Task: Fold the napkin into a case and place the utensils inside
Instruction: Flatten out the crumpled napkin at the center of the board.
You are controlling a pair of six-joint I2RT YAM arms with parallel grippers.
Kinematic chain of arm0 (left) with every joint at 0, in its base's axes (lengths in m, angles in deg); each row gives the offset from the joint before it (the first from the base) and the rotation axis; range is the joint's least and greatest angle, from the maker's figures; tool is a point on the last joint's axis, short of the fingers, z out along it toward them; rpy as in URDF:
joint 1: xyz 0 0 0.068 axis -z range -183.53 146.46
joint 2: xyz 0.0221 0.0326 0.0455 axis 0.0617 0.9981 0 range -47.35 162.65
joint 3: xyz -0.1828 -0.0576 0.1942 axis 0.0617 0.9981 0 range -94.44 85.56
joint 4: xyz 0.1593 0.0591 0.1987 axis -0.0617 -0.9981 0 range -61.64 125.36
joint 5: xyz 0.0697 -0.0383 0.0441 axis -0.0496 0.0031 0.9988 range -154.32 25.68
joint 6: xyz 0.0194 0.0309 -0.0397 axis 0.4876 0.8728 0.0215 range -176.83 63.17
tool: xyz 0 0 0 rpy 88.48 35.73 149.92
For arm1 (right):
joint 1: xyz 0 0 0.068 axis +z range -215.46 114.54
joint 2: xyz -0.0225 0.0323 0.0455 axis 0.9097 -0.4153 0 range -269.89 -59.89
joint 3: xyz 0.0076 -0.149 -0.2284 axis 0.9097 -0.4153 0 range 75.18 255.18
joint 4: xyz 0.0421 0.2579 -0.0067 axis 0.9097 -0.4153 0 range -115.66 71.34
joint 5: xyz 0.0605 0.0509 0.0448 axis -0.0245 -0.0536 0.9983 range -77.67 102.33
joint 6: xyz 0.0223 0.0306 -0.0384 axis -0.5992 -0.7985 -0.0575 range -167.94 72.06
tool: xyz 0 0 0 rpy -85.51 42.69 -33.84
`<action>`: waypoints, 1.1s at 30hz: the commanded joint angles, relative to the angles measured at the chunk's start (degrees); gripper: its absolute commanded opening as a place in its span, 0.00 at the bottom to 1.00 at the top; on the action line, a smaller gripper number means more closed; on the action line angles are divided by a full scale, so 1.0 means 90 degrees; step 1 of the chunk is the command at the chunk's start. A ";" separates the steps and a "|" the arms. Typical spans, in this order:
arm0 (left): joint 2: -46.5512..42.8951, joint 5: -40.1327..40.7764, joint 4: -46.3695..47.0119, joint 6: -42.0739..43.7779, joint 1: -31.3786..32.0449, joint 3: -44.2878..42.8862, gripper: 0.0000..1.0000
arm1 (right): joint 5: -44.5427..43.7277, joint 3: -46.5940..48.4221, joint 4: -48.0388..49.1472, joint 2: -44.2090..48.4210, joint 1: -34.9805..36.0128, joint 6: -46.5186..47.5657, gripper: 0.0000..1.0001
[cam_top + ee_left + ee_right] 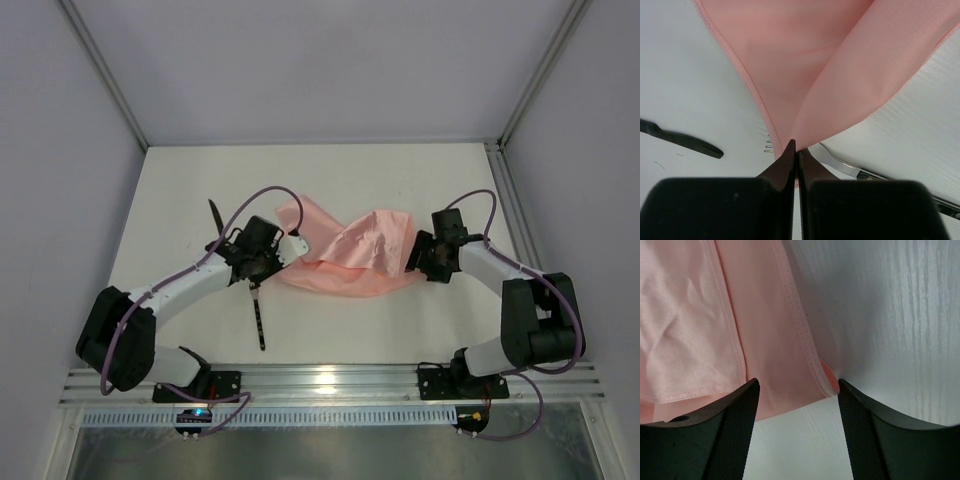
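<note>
The pale-pink napkin [350, 255] lies loosely rumpled and partly lifted at mid-table, not flat. My left gripper [298, 246] is shut on a fold of the napkin [805, 60] at its left end; the fingertips [796, 148] pinch the cloth. Under it lies the fork [259, 320], with its silvery neck [840, 162] and tines showing past the cloth. The black knife [215, 216] rests farther left [685, 141]. My right gripper [416, 257] stands open [797, 390], with a hemmed corner of the napkin [755, 320] lying between its fingers, untouched. A case is out of view.
The white table [400, 180] is walled by grey panels at the back and both sides. A metal rail [330, 380] with the arm bases runs along the near edge. The fork's dark handle points toward that rail.
</note>
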 commanded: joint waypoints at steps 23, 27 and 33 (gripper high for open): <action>-0.0859 0.0176 -0.0378 -0.0312 -0.0123 -0.0387 0.00 | 0.0371 0.0228 0.0095 0.0953 0.0181 0.0663 0.04; -0.1601 0.0295 -0.1371 -0.0244 -0.0240 -0.1235 0.00 | 0.0770 0.0920 -0.1094 0.2583 0.0464 0.0839 0.04; -0.2539 0.0568 -0.2946 -0.0243 -0.0260 -0.2952 0.00 | 0.1259 0.2668 -0.2433 0.4344 0.0465 0.0694 0.04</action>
